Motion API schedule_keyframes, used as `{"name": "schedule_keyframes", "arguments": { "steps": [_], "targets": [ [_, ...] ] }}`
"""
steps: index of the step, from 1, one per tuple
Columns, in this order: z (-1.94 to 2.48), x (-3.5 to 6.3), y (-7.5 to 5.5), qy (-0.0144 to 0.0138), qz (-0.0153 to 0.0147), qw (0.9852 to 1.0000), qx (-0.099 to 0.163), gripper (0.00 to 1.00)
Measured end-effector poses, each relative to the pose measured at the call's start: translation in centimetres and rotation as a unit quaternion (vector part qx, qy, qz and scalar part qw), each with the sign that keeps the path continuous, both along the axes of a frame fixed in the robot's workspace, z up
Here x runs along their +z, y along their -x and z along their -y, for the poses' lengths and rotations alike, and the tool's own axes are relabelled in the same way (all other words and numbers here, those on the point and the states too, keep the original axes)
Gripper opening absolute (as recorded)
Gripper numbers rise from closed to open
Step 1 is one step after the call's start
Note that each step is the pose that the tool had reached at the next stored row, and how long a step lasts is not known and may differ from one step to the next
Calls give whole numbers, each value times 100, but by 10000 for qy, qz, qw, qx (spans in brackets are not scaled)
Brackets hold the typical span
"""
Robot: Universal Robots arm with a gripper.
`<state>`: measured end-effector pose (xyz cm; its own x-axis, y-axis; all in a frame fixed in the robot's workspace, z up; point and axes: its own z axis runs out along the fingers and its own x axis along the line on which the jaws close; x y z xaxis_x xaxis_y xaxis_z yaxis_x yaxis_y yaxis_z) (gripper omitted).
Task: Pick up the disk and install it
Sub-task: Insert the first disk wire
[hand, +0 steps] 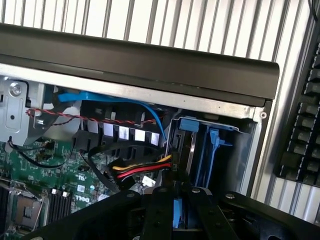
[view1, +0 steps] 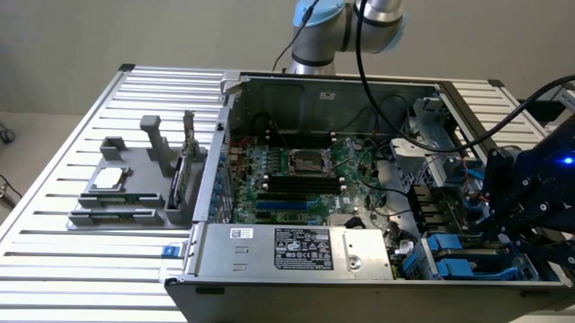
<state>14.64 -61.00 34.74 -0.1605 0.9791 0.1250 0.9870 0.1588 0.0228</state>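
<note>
My gripper (hand: 180, 197) reaches down into the drive bay at the corner of the open computer case (view1: 229, 134). Its black fingers (hand: 159, 212) stand close together with a strip of blue plastic between them, which looks like the edge of the disk (hand: 179, 214) in its blue carrier. Just beyond the fingertips are blue bay rails (hand: 212, 145) and a power plug (hand: 172, 167) with red, yellow and black wires. In the exterior view the gripper (view1: 526, 215) hangs at the exterior view's right over blue carriers (view1: 454, 259) in the bay; its fingertips are hidden there.
A large silver box with a black-and-white label (view1: 306, 247) lies along the case's near edge. The motherboard (view1: 301, 168) fills the middle. A grey fixture (view1: 134, 182) with a small silver chip (view1: 108, 177) stands on the slatted table (view1: 54, 262). Cables crowd the bay.
</note>
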Motion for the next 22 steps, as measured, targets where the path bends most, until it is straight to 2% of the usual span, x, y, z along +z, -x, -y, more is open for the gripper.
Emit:
{"name": "schedule_keyframes", "arguments": {
  "steps": [7,9,10,11,13,18,20,22],
  "targets": [
    [-75,0,13,19,0,10000,-33,16],
    [-103,0,13,38,0,10000,-40,16],
    [-123,0,14,59,0,10000,-41,16],
    [-143,0,13,85,1,10000,-42,16],
    [-181,1,10,158,1,9999,-43,16],
    [-237,0,-12,407,2,9992,-52,16],
    [-241,0,-24,471,1,9989,-77,16],
    [-241,-2,-37,509,-2,9986,-131,16]
  ]
}}
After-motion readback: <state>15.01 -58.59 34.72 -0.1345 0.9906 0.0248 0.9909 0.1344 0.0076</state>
